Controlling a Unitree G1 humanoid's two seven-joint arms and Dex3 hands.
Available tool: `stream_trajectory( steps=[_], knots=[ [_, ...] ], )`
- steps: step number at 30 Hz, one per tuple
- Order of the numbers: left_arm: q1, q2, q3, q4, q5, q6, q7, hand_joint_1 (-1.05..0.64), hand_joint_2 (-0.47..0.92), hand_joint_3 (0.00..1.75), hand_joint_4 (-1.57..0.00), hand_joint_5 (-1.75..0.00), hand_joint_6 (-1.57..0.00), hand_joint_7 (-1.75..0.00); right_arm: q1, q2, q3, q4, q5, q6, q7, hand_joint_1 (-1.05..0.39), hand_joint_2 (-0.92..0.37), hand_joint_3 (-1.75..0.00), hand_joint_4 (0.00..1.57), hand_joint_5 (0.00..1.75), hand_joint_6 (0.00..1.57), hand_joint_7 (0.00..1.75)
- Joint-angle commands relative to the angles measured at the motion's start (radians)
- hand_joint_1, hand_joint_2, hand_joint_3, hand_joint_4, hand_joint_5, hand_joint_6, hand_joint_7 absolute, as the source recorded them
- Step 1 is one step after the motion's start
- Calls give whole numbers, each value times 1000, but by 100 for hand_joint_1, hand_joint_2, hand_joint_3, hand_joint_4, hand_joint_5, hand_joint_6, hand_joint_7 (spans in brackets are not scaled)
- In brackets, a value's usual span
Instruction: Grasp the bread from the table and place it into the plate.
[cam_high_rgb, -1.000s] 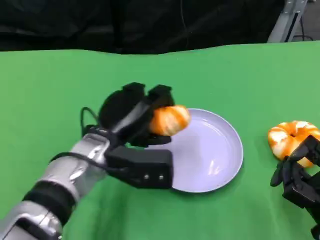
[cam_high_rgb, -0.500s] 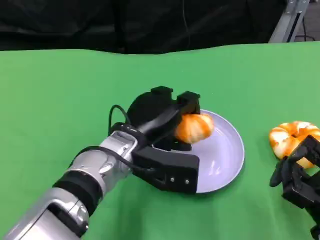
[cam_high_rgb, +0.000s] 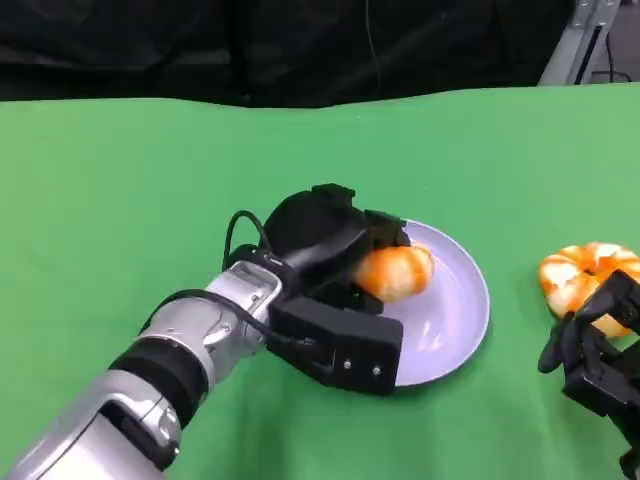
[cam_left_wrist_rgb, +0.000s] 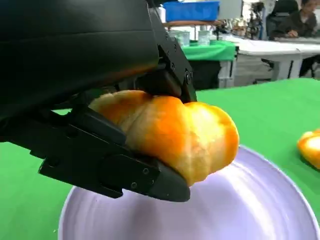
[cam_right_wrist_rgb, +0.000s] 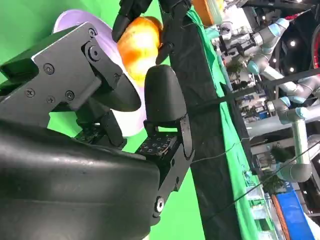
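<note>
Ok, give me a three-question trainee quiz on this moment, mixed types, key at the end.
1. True or false: the left hand holds a bread over the plate.
2. Multiple choice: the second bread lies
A. on the plate
B. on the green table, beside the plate, near the right hand
C. in the left hand
3. Fill in: in the left wrist view, the surface right under the held bread is the ____.

Key:
1. True
2. B
3. plate
</note>
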Motion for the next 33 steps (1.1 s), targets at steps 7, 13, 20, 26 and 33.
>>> stream_trajectory(
  steps=[7,13,20,26,33],
  knots=[
    [-10,32,-18,27,-3,11,-134,-95,92,61,-1,0,-25,0,7,-8,-7,-9,3,-14,4,-8,-43,-138,90,175,76,164],
    [-2,39,-20,22,0,19,-181,-103,92,69,0,0,-18,0,7,-6,-9,-8,4,-16,6,-8,-45,-137,90,175,75,164],
    [2,50,-20,5,-2,19,-209,-105,92,75,0,0,-13,0,11,-5,-6,-24,1,-4,-11,-8,-44,-136,90,175,76,164],
    [72,59,85,-52,-141,-111,-189,-99,92,63,-1,0,-23,-3,11,-7,-4,-23,0,-4,-16,-7,-44,-137,90,175,77,165],
    [181,72,245,-153,-353,-252,-246,-51,92,32,-32,-11,-42,-4,9,-8,-5,-22,3,1,-17,-6,-44,-139,90,175,76,165]
  ],
)
